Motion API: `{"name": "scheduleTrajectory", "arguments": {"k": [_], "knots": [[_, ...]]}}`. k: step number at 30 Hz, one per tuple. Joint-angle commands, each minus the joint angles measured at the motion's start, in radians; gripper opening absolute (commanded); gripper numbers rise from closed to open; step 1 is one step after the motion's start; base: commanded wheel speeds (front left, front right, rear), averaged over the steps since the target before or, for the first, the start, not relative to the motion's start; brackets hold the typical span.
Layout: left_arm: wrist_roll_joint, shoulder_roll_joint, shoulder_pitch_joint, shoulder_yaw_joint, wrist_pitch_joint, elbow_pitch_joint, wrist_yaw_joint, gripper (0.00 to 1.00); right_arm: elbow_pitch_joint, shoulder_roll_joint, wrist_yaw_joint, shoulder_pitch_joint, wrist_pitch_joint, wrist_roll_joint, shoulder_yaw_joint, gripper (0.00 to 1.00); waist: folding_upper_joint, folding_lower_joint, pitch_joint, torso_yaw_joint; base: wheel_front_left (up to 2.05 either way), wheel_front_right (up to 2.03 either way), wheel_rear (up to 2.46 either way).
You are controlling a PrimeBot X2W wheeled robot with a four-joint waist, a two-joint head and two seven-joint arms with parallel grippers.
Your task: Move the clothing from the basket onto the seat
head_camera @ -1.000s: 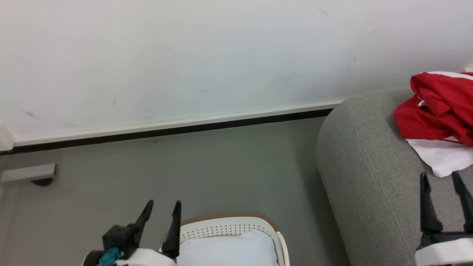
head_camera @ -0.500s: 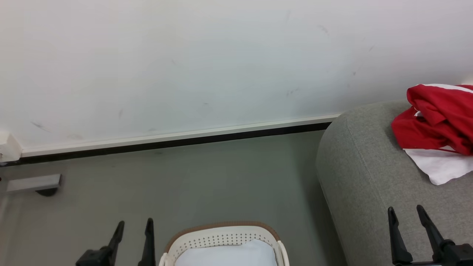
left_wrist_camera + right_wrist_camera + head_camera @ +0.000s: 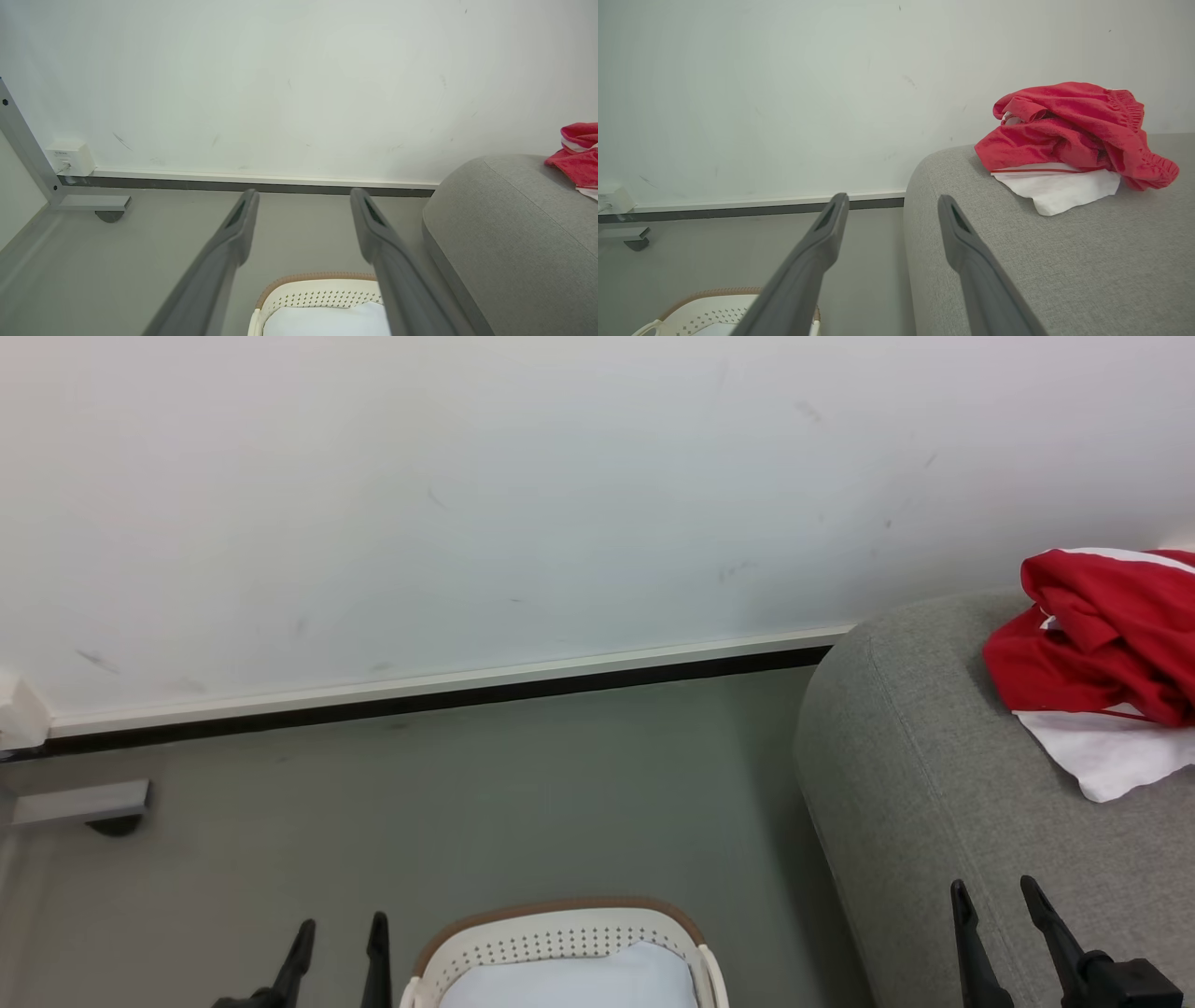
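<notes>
On the seat (image 3: 924, 775) the clothing (image 3: 1092, 644) is noted heaped, red folds over a white panel. A pale sheet (image 3: 569, 980) is seen in the basket (image 3: 560, 933). The left gripper (image 3: 342, 922) and right gripper (image 3: 991, 885) are held spread, nothing gripped. The fabric is judged light, soft and limp; a raised fold would best be pinched, not the flat panel.

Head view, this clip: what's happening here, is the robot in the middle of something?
The red clothing lies in a heap on the grey seat, with its white panel spread underneath. The basket stands on the floor beside the seat, and the part of it in view holds a pale sheet. The left gripper and the right gripper are both open and hold nothing. The left one is by the basket and the right one by the seat.
</notes>
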Motion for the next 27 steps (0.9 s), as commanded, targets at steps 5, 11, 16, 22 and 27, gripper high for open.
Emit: {"name": "scheduleTrajectory", "arguments": {"k": [5, 11, 16, 22, 27], "knots": [[0.036, -0.020, 0.009, 0.032, -0.002, 0.017, -0.033, 1.00, 0.016, 0.001, -0.003, -0.019, 0.001, 0.011, 0.004, 1.00, -0.0001, 0.0000, 0.004, 0.006, 0.00, 0.00, 0.00], [0.055, -0.035, 0.001, 0.056, -0.002, 0.023, -0.053, 1.00, 0.021, 0.001, -0.003, -0.018, 0.001, 0.015, 0.011, 1.00, -0.0001, 0.0000, 0.008, 0.009, 0.00, 0.00, 0.00], [0.071, -0.047, 0.000, 0.073, -0.002, 0.026, -0.066, 1.00, 0.025, 0.002, -0.003, -0.018, 0.001, 0.019, 0.016, 1.00, -0.0001, 0.0000, 0.008, 0.007, 0.00, 0.00, 0.00], [0.085, -0.055, -0.001, 0.085, -0.002, 0.034, -0.079, 1.00, 0.029, 0.002, -0.003, -0.017, 0.001, 0.020, 0.020, 1.00, -0.0001, 0.0000, 0.007, 0.000, 0.00, 0.00, 0.00], [0.093, -0.060, -0.004, 0.095, -0.002, 0.044, -0.089, 1.00, 0.031, 0.003, -0.003, -0.015, 0.001, 0.020, 0.023, 1.00, -0.0001, 0.0000, 0.004, -0.003, 0.00, 0.00, 0.00]]}}
